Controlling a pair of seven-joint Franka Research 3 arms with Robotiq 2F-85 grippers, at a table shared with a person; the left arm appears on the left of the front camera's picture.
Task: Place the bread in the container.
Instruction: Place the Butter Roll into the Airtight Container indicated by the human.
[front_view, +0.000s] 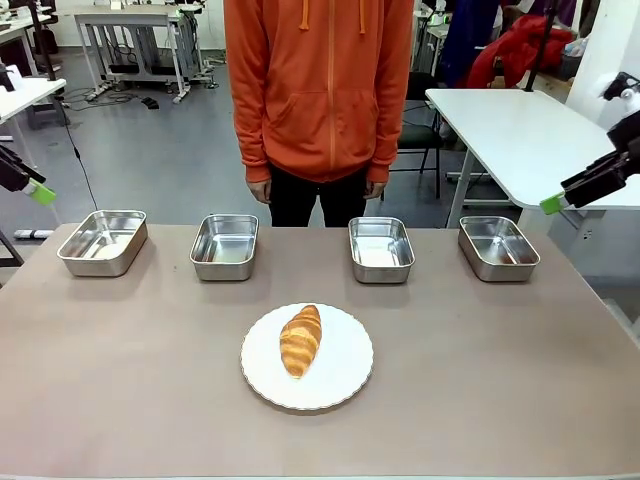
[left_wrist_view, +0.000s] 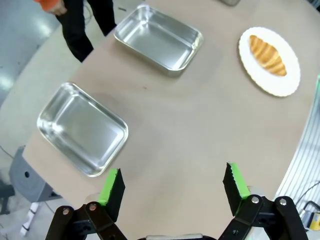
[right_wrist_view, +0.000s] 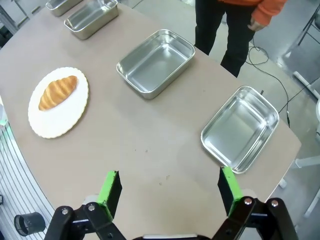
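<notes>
Both claws spread, empty; bread (front_view: 300, 340) on plate (front_view: 345, 378), not in a pan.
L claw (left_wrist_view: 173, 176) and R claw (right_wrist_view: 169, 175) raised at L/R sides of table (front_view: 500, 380), fingers wide apart, gripping nothing. Bread lies well below both claws, roughly between them. Outer-L pan (left_wrist_view: 82, 130) below and right of L claw; outer-R pan (right_wrist_view: 240, 129) below and left of R claw. Inner-L pan (front_view: 224, 245), inner-R pan (front_view: 381, 248) farther off, beyond plate. All 4 pans empty; target pan: cannot tell. Person (front_view: 320, 90) at far side, hands down.
</notes>
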